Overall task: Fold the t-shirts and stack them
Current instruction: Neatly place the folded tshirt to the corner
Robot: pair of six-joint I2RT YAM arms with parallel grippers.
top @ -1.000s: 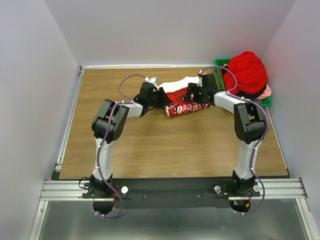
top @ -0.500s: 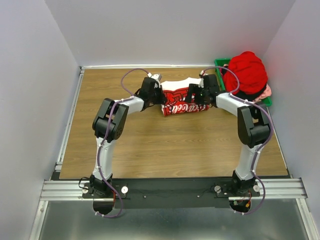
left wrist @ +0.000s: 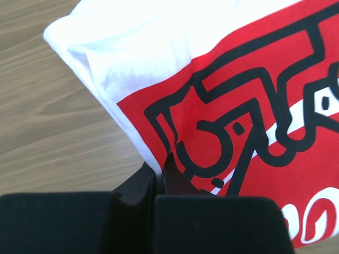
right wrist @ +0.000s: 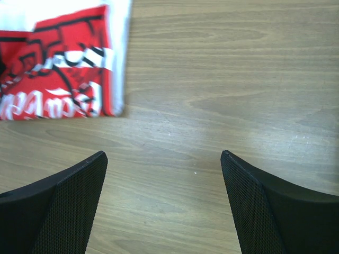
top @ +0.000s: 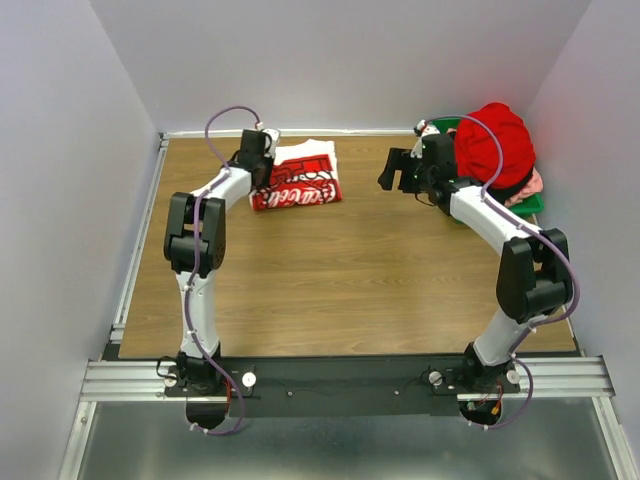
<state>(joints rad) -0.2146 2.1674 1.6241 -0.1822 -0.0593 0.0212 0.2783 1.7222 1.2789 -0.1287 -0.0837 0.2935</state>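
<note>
The folded white t-shirt [top: 300, 180] with its red-and-white print lies at the back left of the table. My left gripper [top: 262, 170] is at its left edge. In the left wrist view the fingers are shut on the shirt's white hem [left wrist: 153, 161], and the printed cloth [left wrist: 254, 106] fills the view. My right gripper [top: 390, 172] hovers open over bare wood, right of the shirt and apart from it. Its wrist view has the shirt [right wrist: 58, 79] at the upper left and nothing between the fingertips [right wrist: 98, 159]. A red t-shirt [top: 495, 140] is heaped at the back right.
The red heap sits on a green bin [top: 440, 125] in the back right corner, with pink cloth [top: 533, 185] and dark cloth [top: 510, 188] under it. Grey walls close in the table on three sides. A metal rail runs along the left edge [top: 140, 240].
The left gripper shut on the folded white t-shirt and dragged it from the table's back middle to the back left. The right arm drew back toward the bin, its gripper open.
</note>
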